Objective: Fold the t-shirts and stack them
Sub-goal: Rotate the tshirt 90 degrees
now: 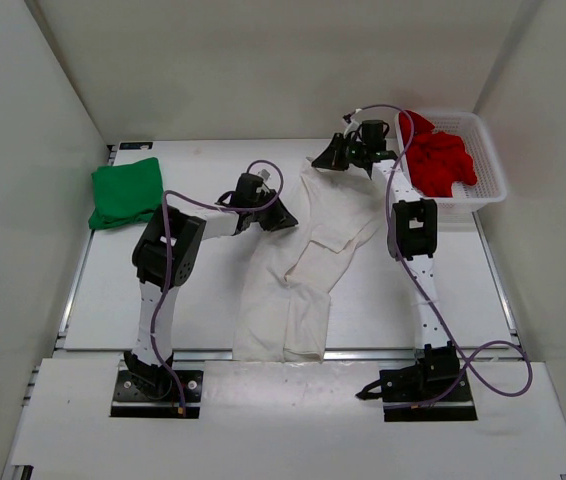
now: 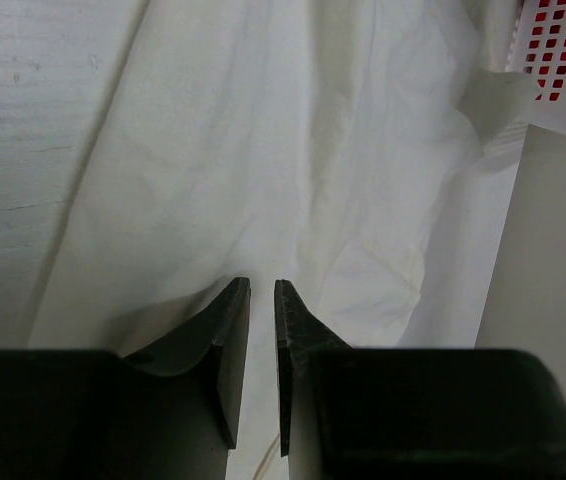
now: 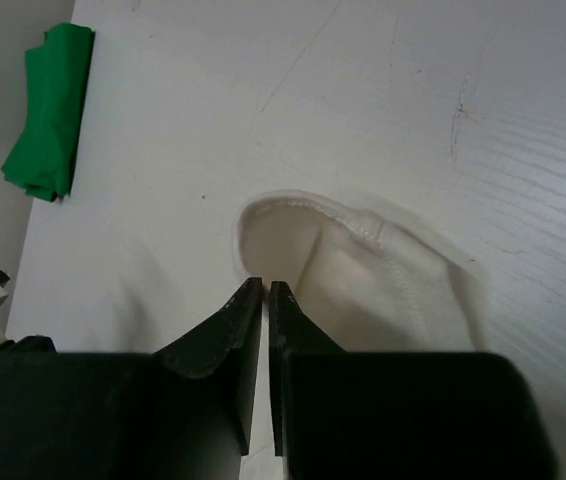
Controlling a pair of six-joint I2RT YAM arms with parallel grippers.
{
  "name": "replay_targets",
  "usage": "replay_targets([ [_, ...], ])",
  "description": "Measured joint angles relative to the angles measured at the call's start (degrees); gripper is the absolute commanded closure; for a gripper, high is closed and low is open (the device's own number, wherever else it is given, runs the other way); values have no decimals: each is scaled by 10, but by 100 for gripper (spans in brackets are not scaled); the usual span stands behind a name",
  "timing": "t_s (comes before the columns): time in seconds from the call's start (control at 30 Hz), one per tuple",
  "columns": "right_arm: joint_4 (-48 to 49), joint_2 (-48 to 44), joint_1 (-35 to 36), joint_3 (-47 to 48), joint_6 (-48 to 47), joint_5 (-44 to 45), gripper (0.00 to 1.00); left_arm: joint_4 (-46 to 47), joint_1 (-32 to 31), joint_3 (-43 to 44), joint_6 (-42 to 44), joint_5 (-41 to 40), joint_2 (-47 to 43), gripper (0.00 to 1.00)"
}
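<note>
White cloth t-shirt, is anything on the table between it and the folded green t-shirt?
No loose thing shows there. Between the white cloth t-shirt and the folded bright green cloth t-shirt lies only table; just the left arm reaches over it.

Table (image 1: pixel 203 310): folded shirt (image 1: pixel 123 193) lies at upper left of the frame. Spread shirt (image 1: pixel 308 260) runs from upper centre down to the near edge. Basket (image 1: pixel 493 170) stands at upper right, with bunched shirt (image 1: pixel 441 160) inside, toward its left side.
</note>
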Motion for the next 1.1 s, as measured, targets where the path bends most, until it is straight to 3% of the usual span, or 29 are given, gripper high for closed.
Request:
replay_targets([
  [0.1, 2, 0, -1, 0, 5, 0, 100, -2, 2, 0, 1, 0, 2, 73],
  [0.13, 2, 0, -2, 0, 5, 0, 93, -2, 3, 0, 1, 0, 3, 73],
  [0.17, 2, 0, -3, 0, 7, -1, 78, -2, 3, 0, 1, 0, 6, 73],
  [0.2, 2, 0, -3, 0, 8, -2, 70, -3, 4, 0, 1, 0, 9, 73],
  [0.27, 2, 0, -5, 0, 6, -3, 62, -2, 7, 1, 0, 3, 14, 73],
  [0.43, 2, 0, -8, 0, 7, -8, 71, -4, 8, 7, 1, 4, 17, 74],
  [0.6, 6, 3, -8, -1, 9, -10, 58, -13, 8, 15, 1, 2, 19, 74],
  [0.73, 7, 5, -8, -5, 9, -13, 65, -14, 8, 21, 1, 1, 20, 73],
  [0.97, 21, 16, -8, -8, 25, -30, 100, -9, 9, 30, -4, 6, 33, 74],
  [1.1, 28, 21, -10, -8, 33, -37, 100, -7, 13, 30, -7, 11, 35, 75],
])
